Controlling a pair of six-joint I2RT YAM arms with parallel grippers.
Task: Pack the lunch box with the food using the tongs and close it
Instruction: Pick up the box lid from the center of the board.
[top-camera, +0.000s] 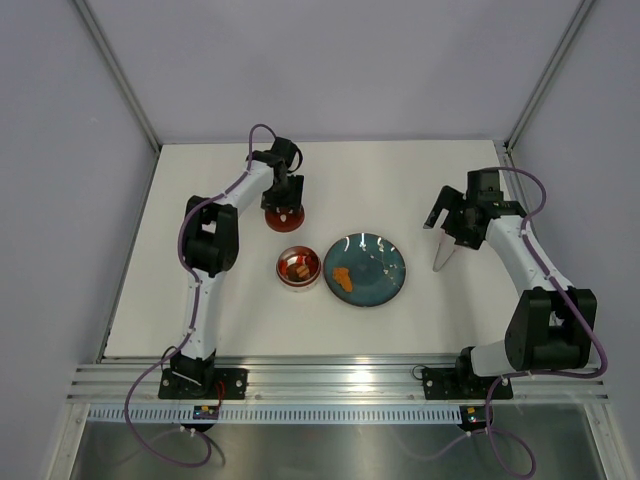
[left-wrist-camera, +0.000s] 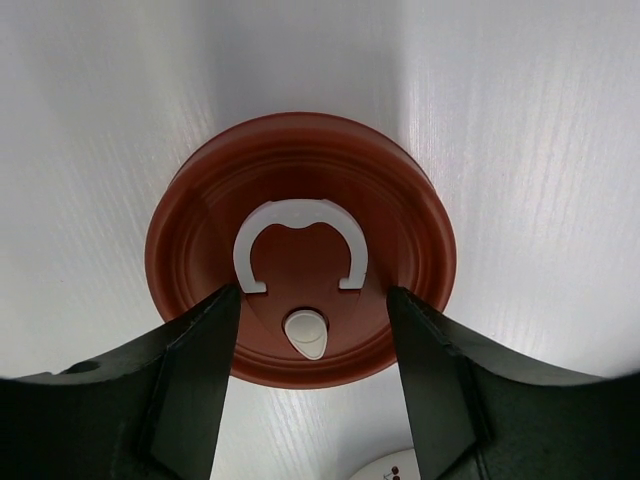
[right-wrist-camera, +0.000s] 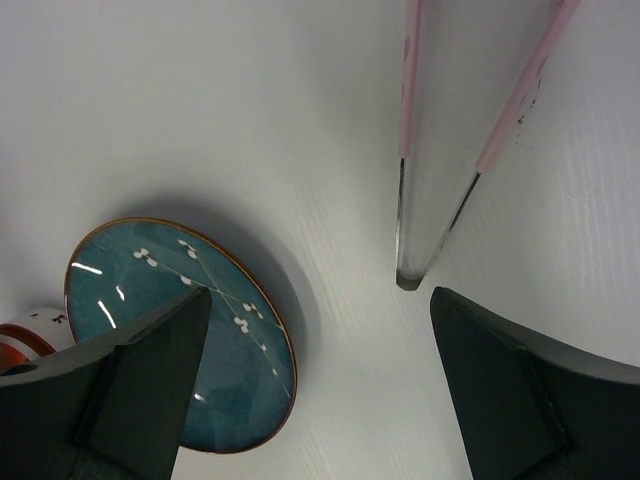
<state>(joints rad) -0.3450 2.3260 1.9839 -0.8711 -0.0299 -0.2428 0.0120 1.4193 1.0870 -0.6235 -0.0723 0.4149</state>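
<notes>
Just left of the table's centre, my left gripper (left-wrist-camera: 312, 300) hangs over the lid (left-wrist-camera: 300, 180), jaws apart and gripping nothing. My right gripper (right-wrist-camera: 320, 295) is wide open, with the tongs (right-wrist-camera: 402, 215) on the table ahead of it. The lunch box (top-camera: 280, 268) holds food (top-camera: 298, 268). One orange piece (top-camera: 342, 280) is on the plate (top-camera: 388, 262), unpacked. The box is not yet closed.

This is a robotics lab test cell. A white counter (top-camera: 370, 180) is boxed in by plain grey panels (top-camera: 60, 150) on bare metal struts (top-camera: 114, 70). A left arm (top-camera: 198, 305) and a right arm (top-camera: 515, 255) are bolted to a ribbed aluminium rail (top-camera: 330, 378) along the bottom of the frame. Purple cables (top-camera: 127, 408) loop from their bases.
</notes>
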